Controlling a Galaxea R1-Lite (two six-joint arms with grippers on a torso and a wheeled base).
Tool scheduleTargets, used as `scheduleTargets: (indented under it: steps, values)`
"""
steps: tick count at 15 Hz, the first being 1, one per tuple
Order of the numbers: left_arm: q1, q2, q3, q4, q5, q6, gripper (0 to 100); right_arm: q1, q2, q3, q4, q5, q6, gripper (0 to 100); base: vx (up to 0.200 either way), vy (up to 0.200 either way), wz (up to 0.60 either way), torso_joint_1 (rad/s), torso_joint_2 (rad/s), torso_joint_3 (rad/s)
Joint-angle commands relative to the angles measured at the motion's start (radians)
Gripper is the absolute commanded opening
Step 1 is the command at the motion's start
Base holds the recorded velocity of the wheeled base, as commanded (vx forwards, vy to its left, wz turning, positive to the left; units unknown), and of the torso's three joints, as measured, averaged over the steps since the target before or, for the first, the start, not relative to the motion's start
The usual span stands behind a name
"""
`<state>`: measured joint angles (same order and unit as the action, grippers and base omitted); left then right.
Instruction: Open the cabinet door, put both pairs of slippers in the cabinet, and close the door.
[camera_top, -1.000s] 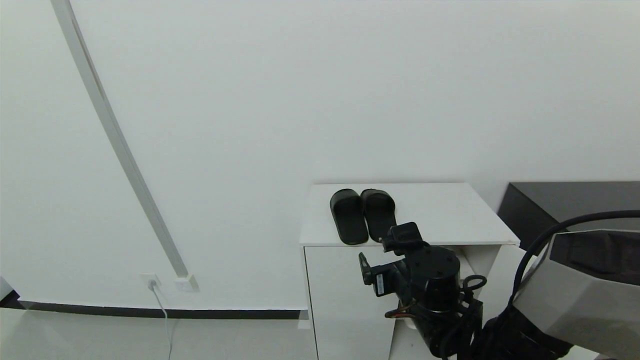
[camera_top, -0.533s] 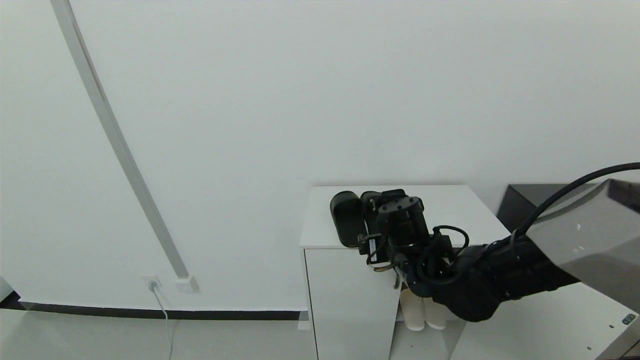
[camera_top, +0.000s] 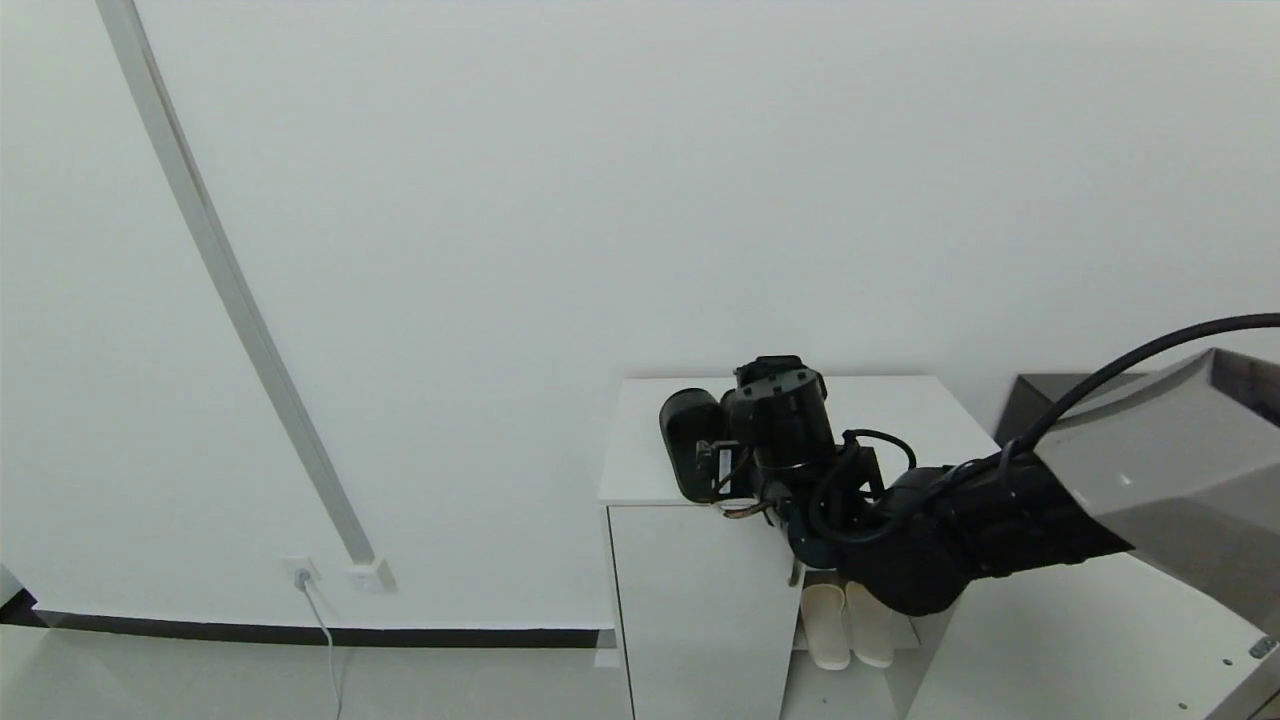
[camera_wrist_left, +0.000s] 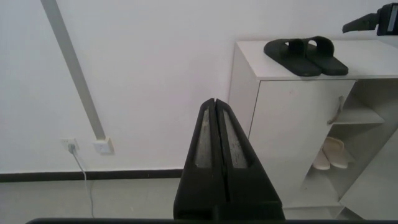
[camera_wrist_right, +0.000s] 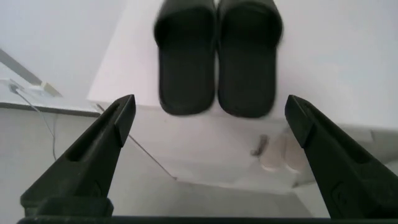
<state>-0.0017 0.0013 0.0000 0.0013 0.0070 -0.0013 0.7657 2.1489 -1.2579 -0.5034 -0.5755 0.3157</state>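
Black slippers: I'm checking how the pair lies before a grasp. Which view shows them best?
Right wrist view: both black slippers lie side by side on the cabinet top, seen from above. The left wrist view shows the black slippers farther off, at a slant. In the head view the right arm covers one.

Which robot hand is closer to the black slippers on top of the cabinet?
Right. The right gripper hangs open just over the black slippers. The left gripper, shut, is well back from the cabinet, off to one side.

No readable text, no legible labels or numbers
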Motion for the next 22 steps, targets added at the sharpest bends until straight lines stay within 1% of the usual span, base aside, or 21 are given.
scheduleTargets:
  steps: [1, 5, 8, 12, 14, 15, 18, 22]
  values:
    - [0.000, 0.000, 0.000, 0.000, 0.001, 0.000, 0, -0.002, 0.063, 0.014, -0.017, 0.000, -0.004, 100, 0.200, 0.000, 0.00, -0.002, 0.00, 0.012]
    - [0.000, -0.001, 0.000, 0.000, 0.002, -0.003, 0, -0.006, 0.126, 0.011, -0.049, 0.000, -0.004, 100, 0.200, 0.000, 0.00, 0.012, 0.00, 0.000]
    - [0.000, -0.001, 0.000, 0.000, 0.002, -0.003, 0, -0.025, 0.177, -0.017, -0.084, 0.006, -0.010, 100, 0.000, 0.000, 0.00, 0.000, 0.00, 0.000]
    - [0.000, -0.001, 0.000, 0.000, 0.004, -0.003, 0, -0.069, 0.282, -0.137, -0.109, 0.011, -0.052, 100, 0.000, 0.000, 0.00, 0.000, 0.00, 0.000]
    - [0.000, -0.001, 0.000, 0.000, 0.007, -0.006, 0, -0.089, 0.345, -0.186, -0.188, 0.057, -0.119, 100, 0.000, 0.000, 0.00, 0.000, 0.00, 0.000]
    - [0.000, -0.001, 0.000, 0.000, 0.007, -0.006, 0, -0.097, 0.364, -0.207, -0.195, 0.057, -0.138, 100, 0.000, 0.000, 0.00, 0.000, 0.00, 0.000]
    - [0.000, -0.001, 0.000, -0.001, 0.007, -0.005, 0, -0.108, 0.385, -0.233, -0.196, 0.059, -0.138, 100, 0.000, 0.000, 0.00, 0.000, 0.00, 0.000]
    - [0.000, -0.001, 0.000, 0.000, 0.007, -0.005, 0, -0.118, 0.436, -0.308, -0.190, 0.059, -0.141, 100, 0.000, 0.000, 0.00, 0.000, 0.00, 0.000]
